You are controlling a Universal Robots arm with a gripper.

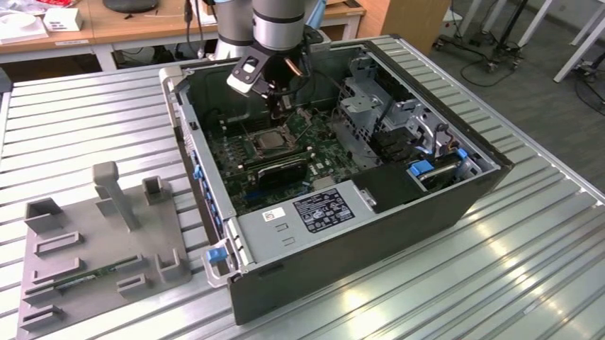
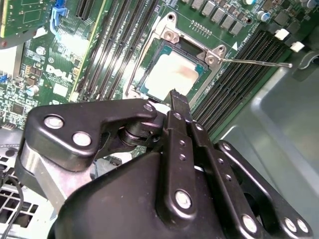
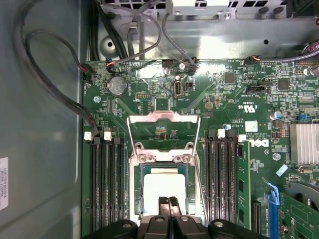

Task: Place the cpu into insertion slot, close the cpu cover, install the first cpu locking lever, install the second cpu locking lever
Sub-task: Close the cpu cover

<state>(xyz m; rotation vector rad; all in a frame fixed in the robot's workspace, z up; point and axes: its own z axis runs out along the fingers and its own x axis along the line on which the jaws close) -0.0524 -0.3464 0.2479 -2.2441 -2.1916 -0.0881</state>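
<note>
Gripper (image 3: 168, 200) fingers pressed together, nothing pinched, tip just above cpu (image 3: 162, 185) sitting in slot (image 3: 141, 174). Exterior view: upper centre, inside case (image 1: 378, 237). Lever (image 2: 259, 62) sticks out sideways.

The case (image 1: 397, 234) is lying open around the insertion slot (image 3: 135, 199); memory slots (image 3: 107, 184) are flanking it, cables (image 3: 75, 107) skirting one wall (image 3: 40, 174).

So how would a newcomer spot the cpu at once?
Inside the open computer case, find the green motherboard and the square insertion slot between its two banks of long black memory slots. The cpu is the pale silvery square lying flat in that slot, plain and bright among dark ribbed parts.
</note>
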